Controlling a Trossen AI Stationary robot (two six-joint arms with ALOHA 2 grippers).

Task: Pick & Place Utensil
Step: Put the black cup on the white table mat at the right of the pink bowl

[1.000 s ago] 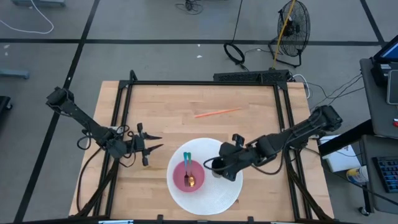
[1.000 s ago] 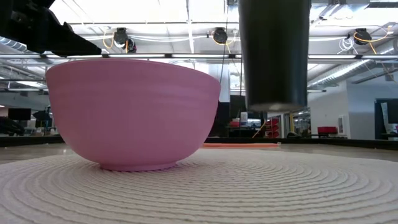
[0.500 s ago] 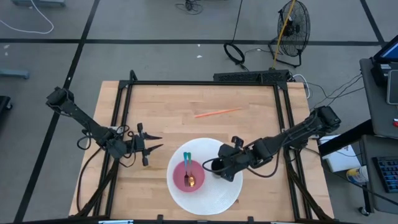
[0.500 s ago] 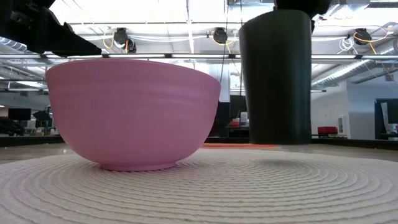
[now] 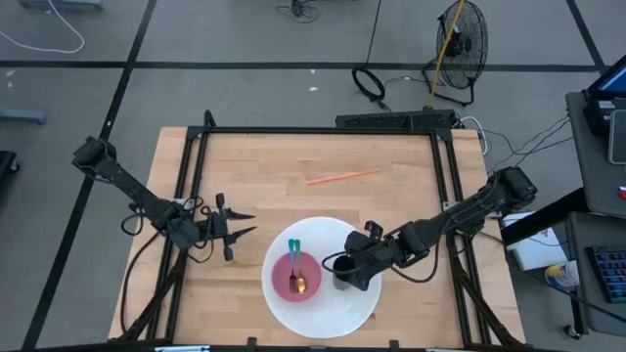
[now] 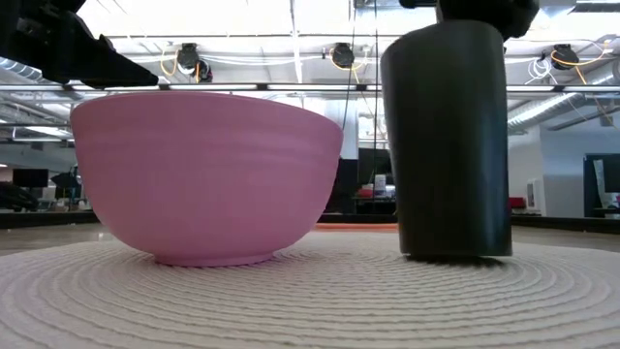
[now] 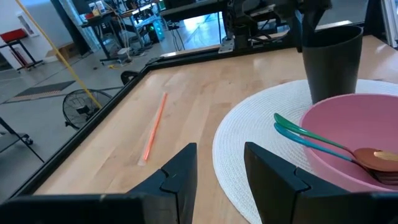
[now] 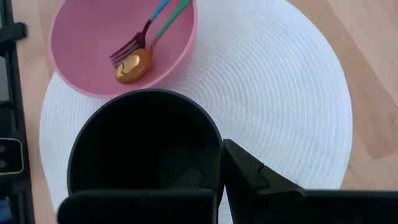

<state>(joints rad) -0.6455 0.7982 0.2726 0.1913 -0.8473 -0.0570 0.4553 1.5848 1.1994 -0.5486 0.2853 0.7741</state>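
A pink bowl stands on a round white placemat. In it lie a fork and a gold spoon, their coloured handles leaning on the rim. Right of the bowl a black cup stands upright on the mat, with my right gripper shut on its rim. My left gripper hangs open left of the mat, pointing toward the bowl and touching nothing. My right gripper holds the black cup by the rim on the side away from the bowl, one finger inside the cup and the other finger outside. It comes slanting down from the table's right. The cup stands upright with its base on the mat.
An orange stick lies on the bare wood toward the far edge, with free table around it. A black metal frame runs along the table's sides. Beyond the far edge stand a fan and cables on the floor.
My right gripper has gone down with the black cup and a little toward the near edge. The cup hung clear above the mat a second ago and now stands with its base on the mat, still upright.
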